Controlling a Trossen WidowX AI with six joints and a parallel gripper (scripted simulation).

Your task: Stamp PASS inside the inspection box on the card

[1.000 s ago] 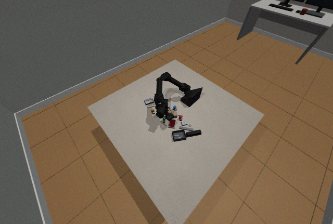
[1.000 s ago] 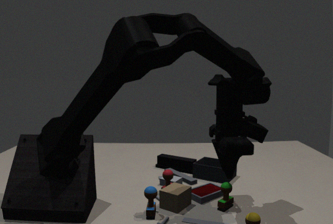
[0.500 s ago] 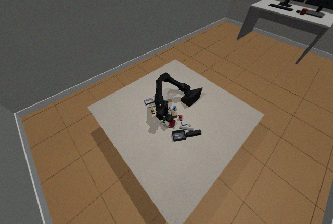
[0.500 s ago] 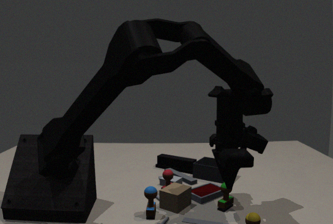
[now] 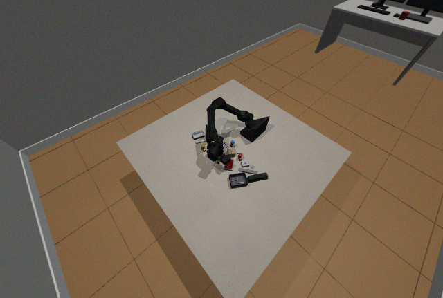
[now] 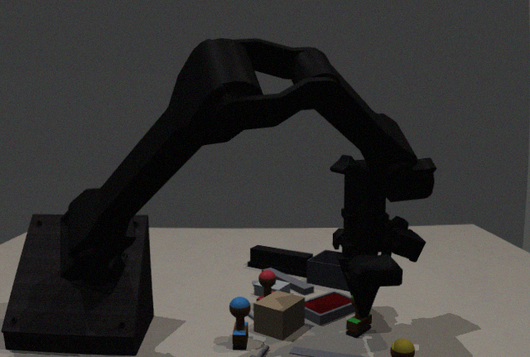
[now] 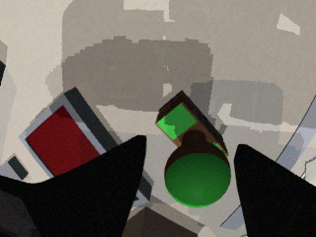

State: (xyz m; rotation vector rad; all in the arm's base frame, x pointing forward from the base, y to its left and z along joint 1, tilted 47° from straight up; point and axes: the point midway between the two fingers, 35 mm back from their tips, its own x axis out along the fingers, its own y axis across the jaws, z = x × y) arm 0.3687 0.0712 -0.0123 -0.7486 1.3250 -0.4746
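The green-knobbed stamp [image 5: 218,160] [image 6: 358,325] [image 7: 197,180] stands upright on the bench. My gripper [image 6: 363,314] [image 7: 193,149] points down over it, fingers apart on either side of the stamp's handle and knob; the wrist view shows gaps on both sides. The red ink pad [image 5: 228,165] [image 6: 329,302] [image 7: 61,143] lies open beside the stamp, left of it in the wrist view. Stamps with a red knob [image 5: 240,155] [image 6: 267,277], a blue knob [image 5: 232,142] [image 6: 239,306] and a yellow knob [image 5: 203,146] [image 6: 402,348] stand around. No stamp lettering is readable. I cannot make out the card or its box.
A wooden block [image 5: 231,151] [image 6: 280,314] [image 7: 158,224] stands close to the pad. A dark tray [image 6: 325,276] and a long black box [image 5: 257,177] [image 6: 280,258] lie beyond it. A flat grey strip [image 6: 325,351] [image 7: 298,143] lies near the right finger in the wrist view.
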